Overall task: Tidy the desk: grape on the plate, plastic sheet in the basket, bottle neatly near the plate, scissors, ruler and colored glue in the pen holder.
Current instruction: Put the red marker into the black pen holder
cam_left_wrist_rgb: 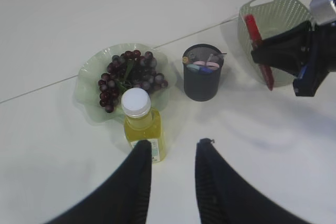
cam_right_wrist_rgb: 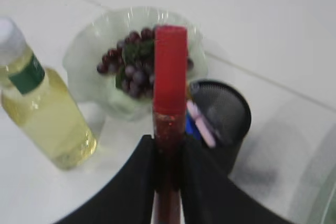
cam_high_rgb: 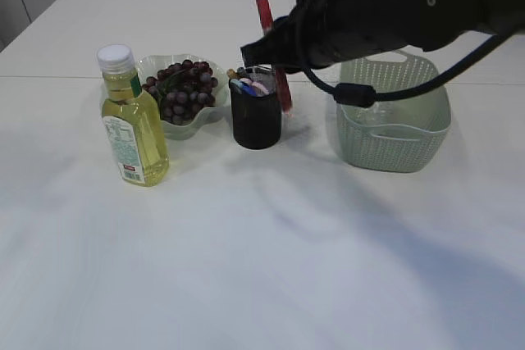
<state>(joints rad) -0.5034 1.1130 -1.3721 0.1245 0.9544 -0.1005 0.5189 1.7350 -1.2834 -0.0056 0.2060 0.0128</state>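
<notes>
Bottle [cam_high_rgb: 132, 123] is standing up front beside the plate [cam_high_rgb: 209, 113] of grapes [cam_high_rgb: 182, 88]. Behind, the right gripper [cam_right_wrist_rgb: 167, 150] is pinching the red colored glue [cam_right_wrist_rgb: 169, 82] upright above the pen holder [cam_high_rgb: 255, 119], probably lining it up for the drop. Left gripper [cam_left_wrist_rgb: 170, 153] is hanging part-open, holding nothing.

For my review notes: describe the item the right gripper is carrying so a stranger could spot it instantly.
Find the green basket on the table's right; left of it stands the black pen holder. Above its rim, the right gripper clamps the glue tube, the only slim red stick around.
</notes>
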